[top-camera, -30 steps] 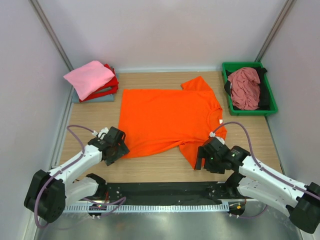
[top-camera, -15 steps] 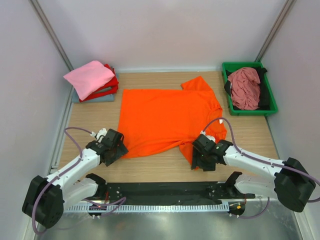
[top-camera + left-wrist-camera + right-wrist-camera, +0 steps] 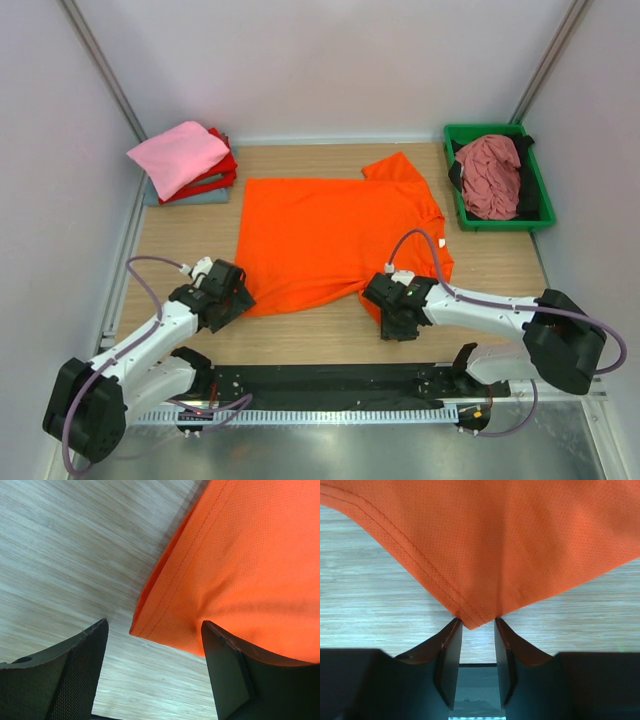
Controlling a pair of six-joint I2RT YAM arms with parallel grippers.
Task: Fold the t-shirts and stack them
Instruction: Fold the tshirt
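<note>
A bright orange t-shirt lies spread flat on the wooden table. My left gripper is open at the shirt's near-left hem corner; in the left wrist view the corner lies between the wide-apart fingers of that gripper, which touch nothing. My right gripper is at the near sleeve's corner. In the right wrist view its jaws stand narrowly apart with the sleeve tip just between the fingertips, not pinched. Folded pink, red and grey-blue shirts are stacked at the back left.
A green tray at the back right holds a crumpled dusty rose shirt on a black one. White walls enclose the table on three sides. A black strip runs along the near edge by the arm bases.
My right gripper has moved left along the near edge to the orange sleeve's corner. My left gripper has barely shifted at the hem corner.
</note>
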